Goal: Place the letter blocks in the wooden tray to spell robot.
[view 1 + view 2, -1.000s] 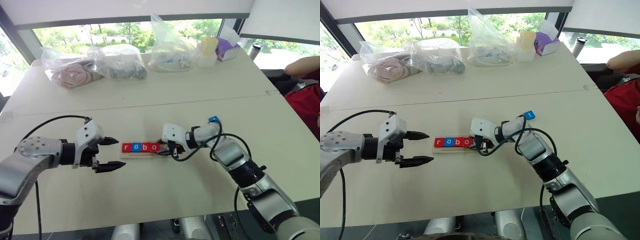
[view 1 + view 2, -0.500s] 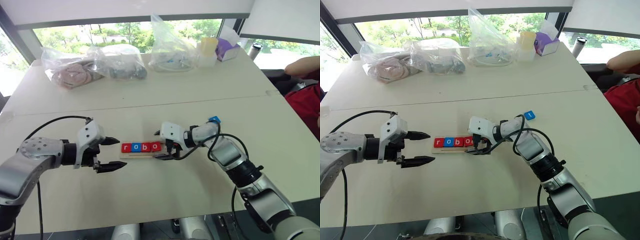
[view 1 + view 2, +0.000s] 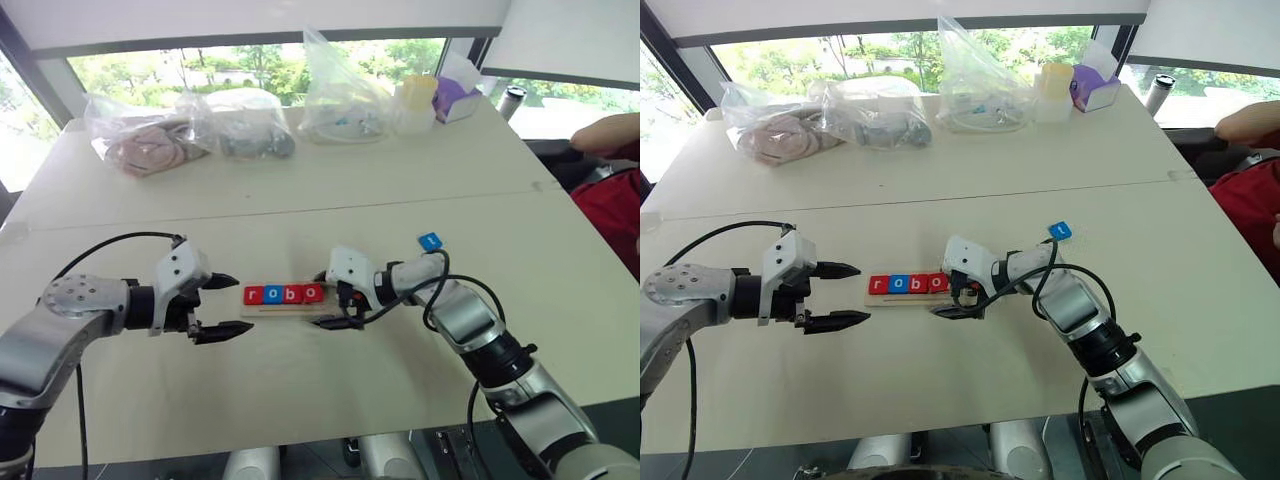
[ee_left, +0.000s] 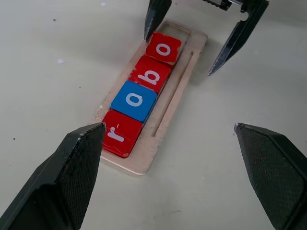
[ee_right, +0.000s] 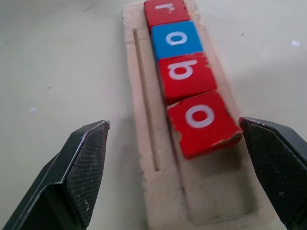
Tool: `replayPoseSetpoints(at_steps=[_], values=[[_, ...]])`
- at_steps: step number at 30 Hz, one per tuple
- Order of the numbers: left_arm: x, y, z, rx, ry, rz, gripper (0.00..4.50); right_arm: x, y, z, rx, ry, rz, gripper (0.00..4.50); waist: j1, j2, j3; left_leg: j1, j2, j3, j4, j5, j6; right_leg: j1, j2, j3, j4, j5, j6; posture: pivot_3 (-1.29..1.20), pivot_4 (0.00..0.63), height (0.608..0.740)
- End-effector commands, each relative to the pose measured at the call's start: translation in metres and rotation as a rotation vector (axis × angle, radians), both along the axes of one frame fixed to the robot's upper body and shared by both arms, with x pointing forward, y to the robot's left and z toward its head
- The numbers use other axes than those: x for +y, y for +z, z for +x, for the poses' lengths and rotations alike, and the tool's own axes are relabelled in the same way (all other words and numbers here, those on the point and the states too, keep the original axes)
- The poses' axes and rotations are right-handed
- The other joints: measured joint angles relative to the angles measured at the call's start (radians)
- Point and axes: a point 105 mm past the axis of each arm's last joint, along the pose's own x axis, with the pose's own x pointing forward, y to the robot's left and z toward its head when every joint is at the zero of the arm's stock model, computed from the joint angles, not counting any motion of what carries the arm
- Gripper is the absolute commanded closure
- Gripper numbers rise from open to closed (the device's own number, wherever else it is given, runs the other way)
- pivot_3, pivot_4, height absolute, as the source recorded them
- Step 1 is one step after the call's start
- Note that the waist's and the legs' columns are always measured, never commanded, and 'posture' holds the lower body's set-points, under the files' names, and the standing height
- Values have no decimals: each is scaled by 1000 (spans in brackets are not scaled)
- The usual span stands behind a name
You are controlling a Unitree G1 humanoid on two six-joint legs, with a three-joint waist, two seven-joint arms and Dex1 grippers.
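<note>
My left gripper (image 3: 222, 307) waits spread beside the wooden tray (image 4: 178, 96), where r, o, b, o (image 5: 203, 122) sit; my right gripper (image 3: 328, 299), spread and empty, should lift clear without nudging that o, then fetch the blue t block (image 3: 430, 241) near my forearm.

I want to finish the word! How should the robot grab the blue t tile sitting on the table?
Probably by two opposite edges, coming straight down from above. The blue t tile is small, square and lies flat on the table, apart from the wooden tray, so only its thin sides offer a pinch. The open right gripper is nearest; the tray's empty slot is beside the last o.
</note>
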Motion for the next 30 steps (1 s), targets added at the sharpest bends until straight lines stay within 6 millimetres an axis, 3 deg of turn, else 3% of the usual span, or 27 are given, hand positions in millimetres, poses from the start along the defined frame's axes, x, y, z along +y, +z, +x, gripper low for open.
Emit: replayPoseSetpoints(at_steps=[1,16,18,23,25,30], values=[[-2,6,2,-39,-13,-1,0,6,9,-6,-33,36,22,79,0,0,0,0,0,0,0,0,0,0,0,0,0,0,0,0,150,740],[-3,7,4,-51,-10,1,0,10,17,-13,-28,32,44,79,1,0,0,0,0,0,0,0,0,0,0,0,0,0,0,0,150,740],[-4,7,4,-53,-12,0,0,7,20,-6,-65,-13,46,79,1,0,0,0,0,0,0,0,0,0,0,0,0,0,0,0,150,740],[-11,23,4,-83,-23,-62,0,-27,55,31,-170,-312,160,79,3,0,0,0,0,0,0,0,0,0,0,0,0,0,0,0,150,740],[-23,35,3,-101,-52,-117,0,-55,68,47,-200,-527,225,79,8,0,0,-1,0,-1,0,0,0,0,0,0,0,0,1,0,150,740],[-48,56,8,-134,-113,-218,0,-120,58,61,-230,-928,203,79,11,-1,-1,-1,-1,0,0,0,0,0,-1,0,-1,1,1,0,150,740]])
